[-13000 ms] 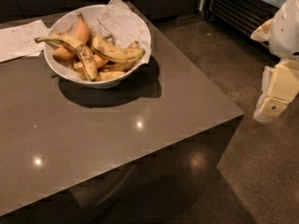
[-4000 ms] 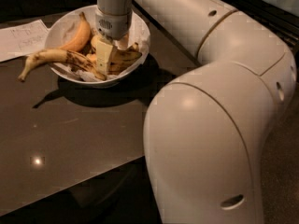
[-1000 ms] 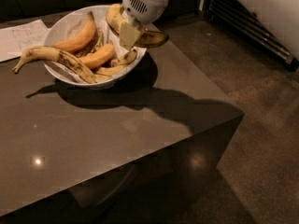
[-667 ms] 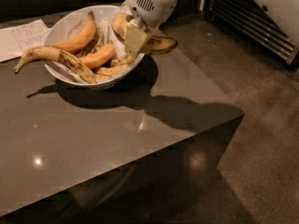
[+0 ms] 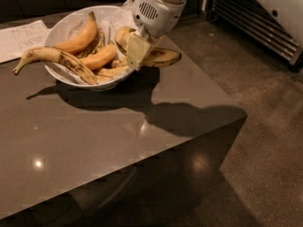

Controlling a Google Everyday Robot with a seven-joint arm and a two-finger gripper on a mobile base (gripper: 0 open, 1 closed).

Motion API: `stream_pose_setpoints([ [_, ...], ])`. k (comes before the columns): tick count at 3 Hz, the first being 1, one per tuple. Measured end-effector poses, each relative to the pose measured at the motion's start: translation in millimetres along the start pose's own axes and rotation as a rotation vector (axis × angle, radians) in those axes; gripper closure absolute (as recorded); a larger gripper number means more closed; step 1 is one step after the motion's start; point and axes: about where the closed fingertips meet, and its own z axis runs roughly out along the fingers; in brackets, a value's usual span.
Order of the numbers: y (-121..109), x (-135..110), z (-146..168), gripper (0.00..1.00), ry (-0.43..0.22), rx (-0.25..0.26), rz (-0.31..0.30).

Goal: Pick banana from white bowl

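Observation:
My gripper [image 5: 137, 51] hangs over the right rim of the white bowl [image 5: 64, 27] and is shut on the banana [image 5: 158, 56], a curved yellow one with brown patches and a dark tip. The banana is lifted out over the bowl's right edge, its tip pointing right above the table. A long black-streaked banana [image 5: 57, 59] hangs over the bowl's left rim. Smooth orange-yellow bananas [image 5: 78, 39] lie inside the bowl.
The bowl stands at the far left of a dark glossy table [image 5: 94, 136]. White paper [image 5: 21, 39] lies to its left. The table's right edge drops to a dark floor [image 5: 255, 103]. A slatted grille [image 5: 255, 20] stands at the back right.
My gripper has lifted the banana up and to the right, out of the bowl, past its right rim. The long streaked banana has shifted farther out over the left rim.

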Motion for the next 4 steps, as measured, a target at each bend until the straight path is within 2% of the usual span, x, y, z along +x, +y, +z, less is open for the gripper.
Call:
stream_pose_setpoints([
  [1,-0.1,-0.1,0.0,1.0,0.0,0.0,0.0],
  [3,44.1,46.7,-6.4,1.0,0.066,-0.08,0.067],
  [4,42.6,42.6,-5.1,1.0,0.052,-0.073,0.065],
])
